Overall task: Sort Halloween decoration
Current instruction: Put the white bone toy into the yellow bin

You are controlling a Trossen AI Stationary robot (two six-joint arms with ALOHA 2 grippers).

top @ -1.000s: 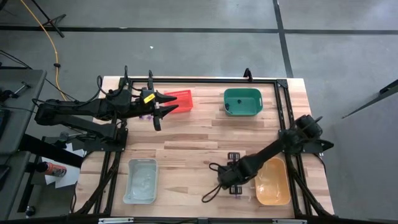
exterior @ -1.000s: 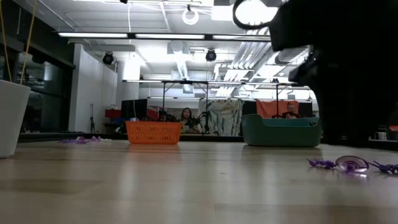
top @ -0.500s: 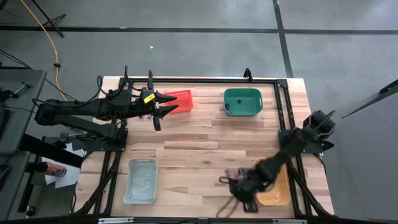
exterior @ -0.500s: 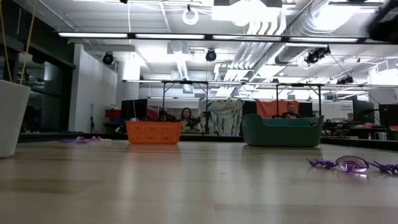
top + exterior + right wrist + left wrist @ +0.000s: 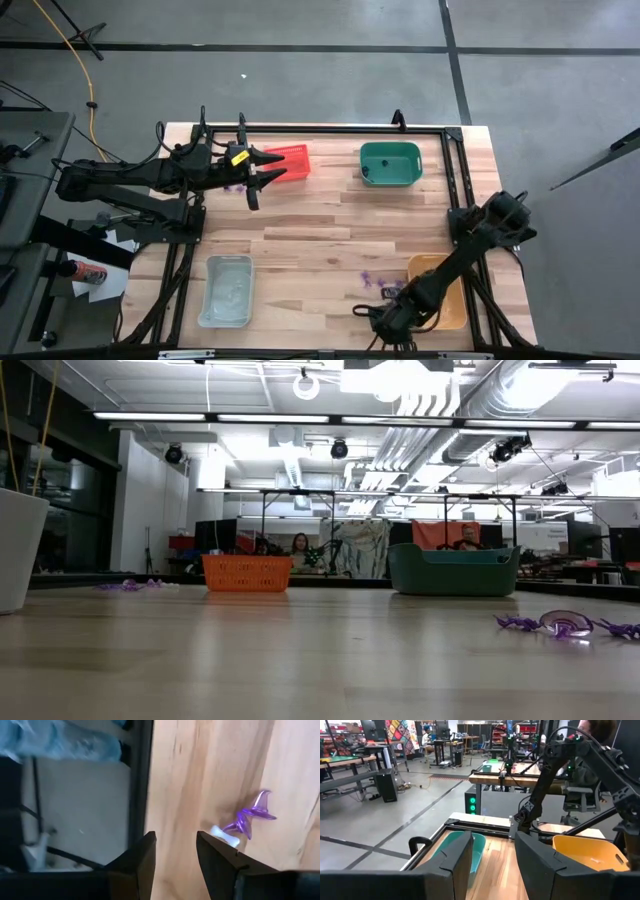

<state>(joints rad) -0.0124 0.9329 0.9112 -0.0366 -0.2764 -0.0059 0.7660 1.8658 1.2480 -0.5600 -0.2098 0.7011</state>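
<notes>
Tiny purple spiky trinkets (image 5: 369,277) lie flat on the wood near the table's near right part, beside the orange bin; the low view shows them (image 5: 558,624) as well. Another purple cluster (image 5: 232,187) lies by the left gripper. My right gripper (image 5: 378,322) hangs open at the table's near edge, just nearer than the trinkets. In the right wrist view its fingers (image 5: 176,840) point down at bare wood, with one purple trinket (image 5: 254,815) off to the side. My left gripper (image 5: 268,172) waits open beside the red bin, well above the wood (image 5: 494,845).
The red bin (image 5: 288,160) and green bin (image 5: 390,163) stand at the far side. The clear bin (image 5: 227,290) is near left and the orange bin (image 5: 440,290) near right. A black frame rail (image 5: 142,770) runs along the table's near edge, right under the right gripper.
My right gripper has swung from over the purple trinkets toward the table's near edge and has left the low view. The trinkets lie where they were.
</notes>
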